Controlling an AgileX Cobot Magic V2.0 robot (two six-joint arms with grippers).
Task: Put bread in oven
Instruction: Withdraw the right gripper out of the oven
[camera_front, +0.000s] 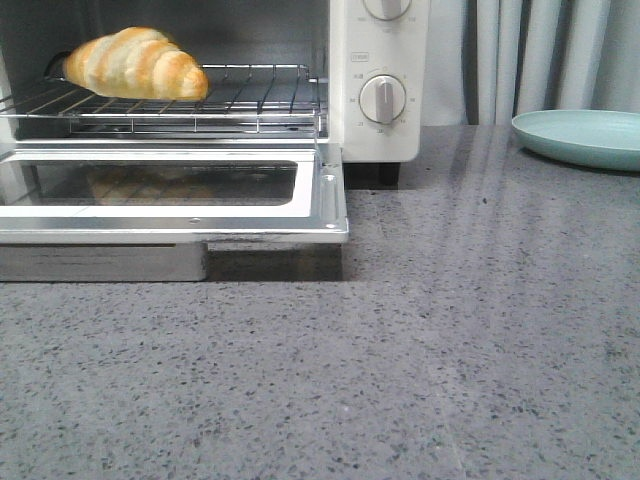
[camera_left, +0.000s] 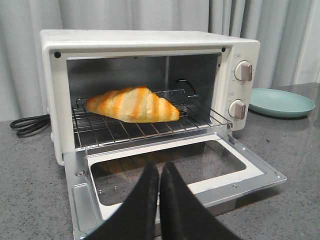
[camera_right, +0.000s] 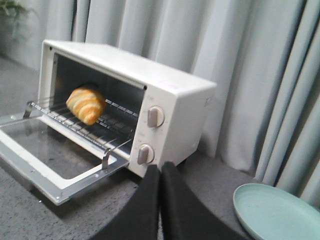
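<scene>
The bread (camera_front: 137, 64), a golden-brown striped croissant roll, lies on the wire rack (camera_front: 250, 100) inside the white oven (camera_front: 385, 130). It also shows in the left wrist view (camera_left: 132, 104) and the right wrist view (camera_right: 86, 103). The oven's glass door (camera_front: 170, 195) hangs open and flat. My left gripper (camera_left: 159, 167) is shut and empty, in front of the open door (camera_left: 220, 170). My right gripper (camera_right: 160, 166) is shut and empty, in front of the oven's dial side (camera_right: 170, 125). Neither gripper shows in the front view.
A pale green plate (camera_front: 582, 136) sits on the grey speckled table (camera_front: 450, 350) to the right of the oven, also seen in the left wrist view (camera_left: 281, 102) and the right wrist view (camera_right: 277, 212). A black power cord (camera_left: 27, 124) lies left of the oven. Grey curtains hang behind.
</scene>
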